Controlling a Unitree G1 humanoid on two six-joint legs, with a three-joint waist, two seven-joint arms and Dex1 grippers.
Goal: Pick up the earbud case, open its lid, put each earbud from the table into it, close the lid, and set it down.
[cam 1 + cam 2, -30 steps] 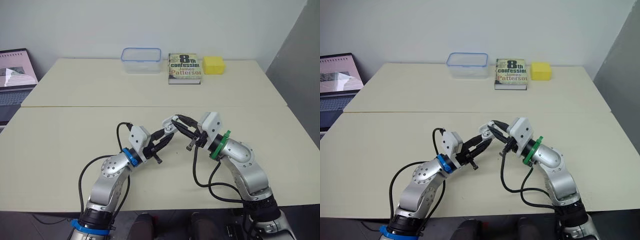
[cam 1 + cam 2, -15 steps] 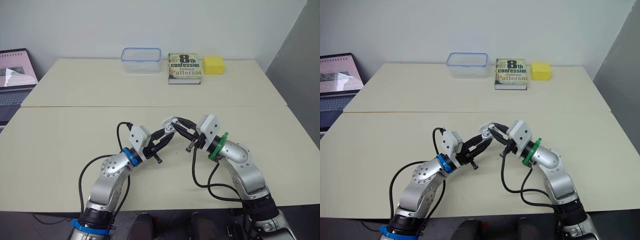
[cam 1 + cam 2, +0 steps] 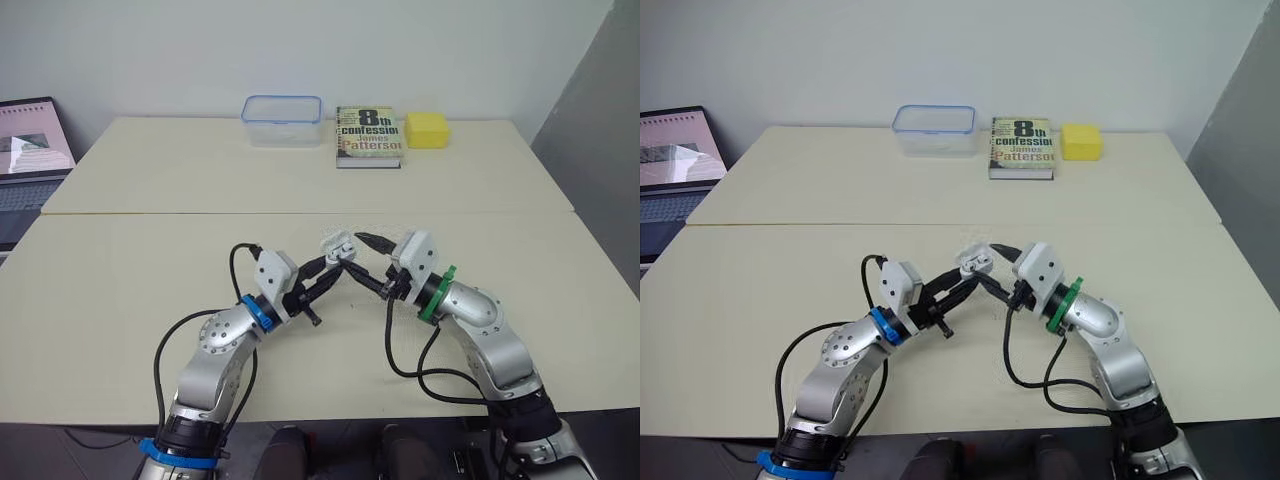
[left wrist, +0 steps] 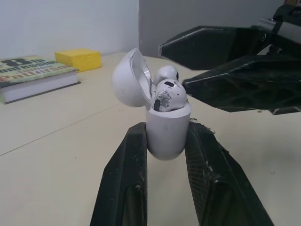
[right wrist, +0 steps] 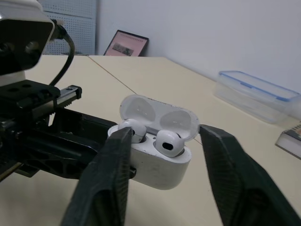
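The earbud case [image 4: 167, 134] is held up off the table [image 3: 150, 260], well to the robot's side of the book [image 3: 369, 135], with its lid [image 4: 130, 77] tipped back and both earbuds [image 4: 165, 94] sitting in their wells. The left gripper [image 3: 333, 266] is clamped on the case's lower body, one finger [image 4: 127, 179] on each side. The right gripper [image 3: 357, 252] stands with its fingers apart, one fingertip resting against an earbud at the open top and the other clear of it.

What appears to be left is closing the lid and setting the case down. The main risk is a push that lands off-centre on the lid: the case is smooth and rounded and held only low down, so it could twist or slide out of the left grip. The earbuds seem to stand a little proud, so the lid may jam on them. A right finger [image 5: 110, 165] brushing an earbud could flick it out.
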